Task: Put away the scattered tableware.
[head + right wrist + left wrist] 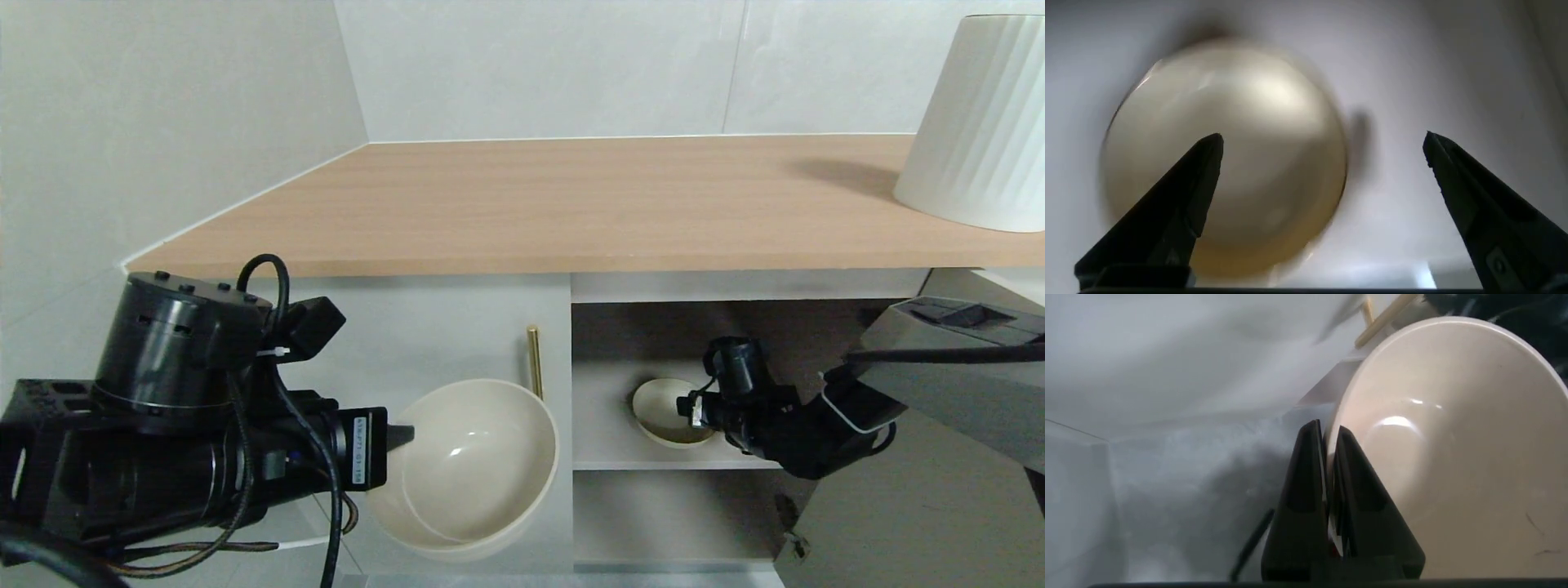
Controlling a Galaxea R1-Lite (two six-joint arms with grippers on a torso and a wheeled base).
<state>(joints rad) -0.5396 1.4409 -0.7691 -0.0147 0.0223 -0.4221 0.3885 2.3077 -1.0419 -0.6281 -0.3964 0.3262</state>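
Observation:
My left gripper is shut on the rim of a large cream bowl, holding it tilted in the air in front of the closed left cabinet door. My right gripper reaches into the open right cabinet and stands open, with nothing between its fingers. A smaller cream bowl rests on the cabinet shelf just beyond those fingers.
A wooden countertop runs above the cabinet, with a white ribbed lampshade at its right end. A brass handle is on the closed left door. The open cabinet door stands behind my right arm.

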